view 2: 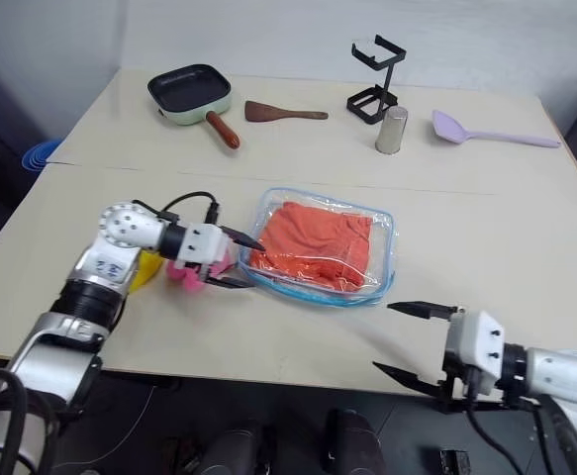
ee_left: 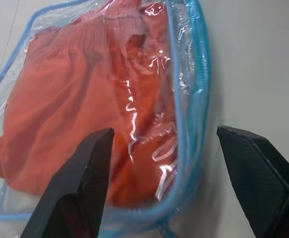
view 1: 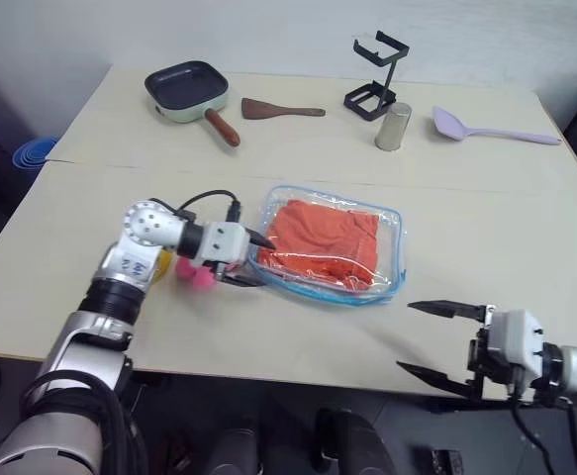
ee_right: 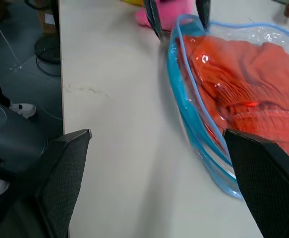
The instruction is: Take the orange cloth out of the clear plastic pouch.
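**Both grippers spread at the pouch, cloth still sealed inside**

Pale beige tabletop, matte and flat, carries the whole scene. At its centre lies the wrinkled orange-red fabric cloth (view 1: pixel 326 240), folded softly and wholly enclosed in the flat, clear plastic pouch with rounded corners and a light blue zipper edge (view 1: pixel 392 282); the film is glossy and creased, throwing white glints.

At the pouch's 9 o'clock side, the left gripper (view 1: pixel 258 259) points at the blue rim with its two black fingers spread, one above and one below the edge, pinching nothing. Just behind it sits a fuzzy pink plush lump (view 1: pixel 198 274) beside something yellow. At 5 o'clock, near the table's front edge and close to the pouch, the right gripper (view 1: pixel 436 340) hangs with its fingers spread wide, empty.

Across the far side, from 11 to 1 o'clock: a square dark frying pan with pale green body and brown handle (view 1: pixel 187 91), a brown wooden spatula (view 1: pixel 280 109), a black wire stand (view 1: pixel 375 71), a dull metal cup (view 1: pixel 394 127) and a lilac plastic spatula (view 1: pixel 488 129).

Likely hazards, as judged: slick film may slide out of a closing grip; a pinch through the plastic could catch cloth and pouch together, dragging both; with only one side held, the light pouch would likely skid across the smooth table.
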You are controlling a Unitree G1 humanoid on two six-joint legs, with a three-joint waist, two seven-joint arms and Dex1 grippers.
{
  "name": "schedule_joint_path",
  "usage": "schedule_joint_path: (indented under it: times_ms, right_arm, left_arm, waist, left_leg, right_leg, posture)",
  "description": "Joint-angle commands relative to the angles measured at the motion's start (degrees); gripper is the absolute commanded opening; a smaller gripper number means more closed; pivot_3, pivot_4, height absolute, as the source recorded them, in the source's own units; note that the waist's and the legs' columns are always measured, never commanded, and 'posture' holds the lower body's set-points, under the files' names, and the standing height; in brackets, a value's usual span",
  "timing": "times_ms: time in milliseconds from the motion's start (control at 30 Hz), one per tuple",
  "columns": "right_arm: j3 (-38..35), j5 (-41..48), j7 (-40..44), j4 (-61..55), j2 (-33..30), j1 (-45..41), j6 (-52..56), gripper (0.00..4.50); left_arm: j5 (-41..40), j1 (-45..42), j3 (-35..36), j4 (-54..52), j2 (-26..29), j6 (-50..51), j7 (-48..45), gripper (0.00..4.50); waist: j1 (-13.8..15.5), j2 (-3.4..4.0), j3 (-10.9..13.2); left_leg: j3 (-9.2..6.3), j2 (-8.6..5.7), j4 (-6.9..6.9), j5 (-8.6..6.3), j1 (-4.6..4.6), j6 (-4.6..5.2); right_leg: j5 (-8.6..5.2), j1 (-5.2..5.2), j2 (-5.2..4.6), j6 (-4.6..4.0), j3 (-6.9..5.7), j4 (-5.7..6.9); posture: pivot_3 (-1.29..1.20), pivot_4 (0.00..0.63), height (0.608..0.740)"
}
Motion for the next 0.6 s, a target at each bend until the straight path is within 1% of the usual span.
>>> schedule_joint_path:
  times_ms: [33,233,300,333,400,467,533,600]
  right_arm:
    - [0.1,-1.4,-1.6,-2.6,1.3,0.1,-0.3,4.5]
    - [0.4,-3.4,-1.7,-3.0,2.0,1.3,-1.4,4.5]
    - [0.8,-3.4,-2.4,-4.2,2.3,1.3,-0.5,4.5]
    - [1.7,-2.4,-3.2,-6.0,2.4,1.2,1.4,4.5]
    - [3.1,-1.1,-4.2,-8.9,2.3,0.9,4.6,4.5]
    - [6.5,1.0,-6.8,-12.9,2.2,-0.5,10.8,4.5]
    - [11.1,1.8,-10.7,-15.4,3.3,-4.5,17.5,4.5]
    - [15.4,-0.1,-15.8,-14.9,5.1,-10.6,24.5,4.5]
  left_arm:
    - [1.9,-1.7,-0.5,2.8,0.0,-4.0,1.0,2.64]
    - [2.0,-2.8,-0.5,5.7,-1.2,-5.0,0.6,0.83]
    - [-1.8,-2.7,1.5,4.5,-2.8,0.2,-0.4,0.21]
    - [-4.9,-2.4,3.0,2.7,-3.7,6.5,-0.9,0.02]
    - [-8.8,-1.8,4.5,-0.7,-4.4,16.4,-2.7,0.02]
    - [-12.7,-1.0,5.7,-5.3,-4.8,27.2,-3.5,0.02]
    - [-15.1,-0.4,6.2,-9.4,-5.0,36.3,-3.1,0.02]
    - [-15.7,-0.1,6.5,-11.6,-5.3,41.5,-1.0,0.02]
  waist:
    - [0.0,0.0,0.0]
    - [0.1,0.0,0.0]
    - [0.1,0.0,0.0]
    - [0.1,0.0,0.0]
    - [0.1,0.0,0.0]
    - [0.1,0.0,0.0]
    - [-0.2,0.0,0.0]
    - [-0.3,0.0,0.0]
  left_leg:
    - [0.0,0.0,0.0,0.0,-0.01,0.0]
    - [-0.02,-0.03,0.01,0.02,-0.01,0.04]
    - [-0.02,-0.04,0.01,0.02,-0.01,0.05]
    - [-0.02,-0.05,0.01,0.03,-0.01,0.06]
    - [-0.07,-0.05,0.03,0.04,-0.05,0.07]
    - [-0.1,-0.05,0.03,0.04,-0.05,0.07]
    - [-0.12,-0.04,0.04,0.04,-0.05,0.07]
    - [-0.13,-0.02,0.07,0.04,-0.02,0.06]
  right_leg:
    - [0.0,0.0,0.0,0.0,-0.01,-0.01]
    - [0.01,0.01,-0.02,0.01,-0.02,0.0]
    - [0.01,0.01,-0.03,0.02,-0.02,-0.01]
    - [0.02,0.01,-0.03,0.03,-0.02,0.0]
    - [0.02,0.01,-0.04,0.03,-0.04,0.0]
    - [0.02,0.01,-0.04,0.04,-0.04,-0.01]
    - [0.02,0.01,-0.04,0.04,-0.03,0.0]
    - [0.03,0.01,-0.03,0.03,0.01,0.03]
  posture:
    - [0.0,0.15,0.74]
    - [0.0,0.15,0.74]
    - [0.0,0.15,0.74]
    - [0.0,0.15,0.74]
    - [0.0,0.15,0.74]
    - [0.0,0.15,0.74]
    - [0.0,0.15,0.74]
    - [0.0,0.15,0.74]
